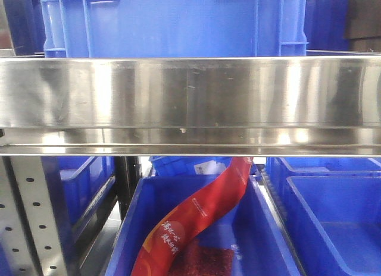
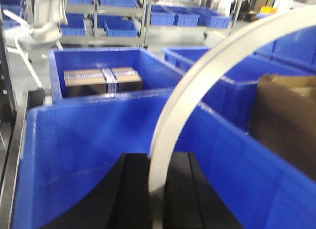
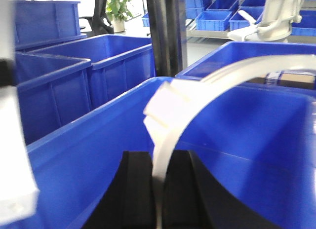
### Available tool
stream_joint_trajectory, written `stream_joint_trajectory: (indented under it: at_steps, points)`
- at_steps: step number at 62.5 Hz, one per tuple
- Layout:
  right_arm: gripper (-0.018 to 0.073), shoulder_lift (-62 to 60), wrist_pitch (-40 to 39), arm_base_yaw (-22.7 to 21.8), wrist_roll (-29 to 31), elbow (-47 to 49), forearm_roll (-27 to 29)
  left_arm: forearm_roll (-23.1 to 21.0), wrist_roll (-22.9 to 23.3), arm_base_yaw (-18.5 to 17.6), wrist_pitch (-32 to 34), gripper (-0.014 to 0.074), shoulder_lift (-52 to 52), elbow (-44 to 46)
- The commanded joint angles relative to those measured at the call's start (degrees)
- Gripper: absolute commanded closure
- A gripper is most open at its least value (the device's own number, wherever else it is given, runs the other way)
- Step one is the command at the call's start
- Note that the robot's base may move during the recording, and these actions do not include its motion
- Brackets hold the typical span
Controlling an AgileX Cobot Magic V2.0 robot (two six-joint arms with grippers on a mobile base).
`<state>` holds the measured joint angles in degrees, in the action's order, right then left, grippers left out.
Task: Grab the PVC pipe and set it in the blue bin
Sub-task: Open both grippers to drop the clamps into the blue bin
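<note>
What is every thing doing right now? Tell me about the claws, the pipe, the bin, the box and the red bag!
Left gripper: shut on pipe.
Right gripper: shut on pipe; cannot tell if it is the same one.
Pipe: held up near the bin, not let go.
Near bin: open top, nothing seen inside.
Box: taped shut.
Red bag: leaning slantwise, top end up.
</note>
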<state>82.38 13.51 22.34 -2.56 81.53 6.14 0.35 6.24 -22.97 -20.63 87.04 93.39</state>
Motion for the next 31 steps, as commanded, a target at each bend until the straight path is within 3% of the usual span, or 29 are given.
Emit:
stream_joint_trajectory:
  at_steps: [1,18,23,31]
  points:
    - [0.0721,2.21,-3.40,0.12,0.53,0.75,0.11,0.25,0.00,-0.30,2.06,0.0707,1.83,0.75]
    - [0.0697,3.67,-3.70,0.12,0.53,0.75,0.11,0.58,0.00,-0.30,3.76,0.0699,3.88,0.75]
    - [0.0606,3.67,-3.70,0.12,0.53,0.75,0.11,0.58,0.00,-0.30,3.66,0.0628,4.01,0.75]
    - [0.0360,3.67,-3.07,0.12,0.53,0.75,0.11,0.58,0.00,-0.30,3.53,0.0431,4.05,0.75]
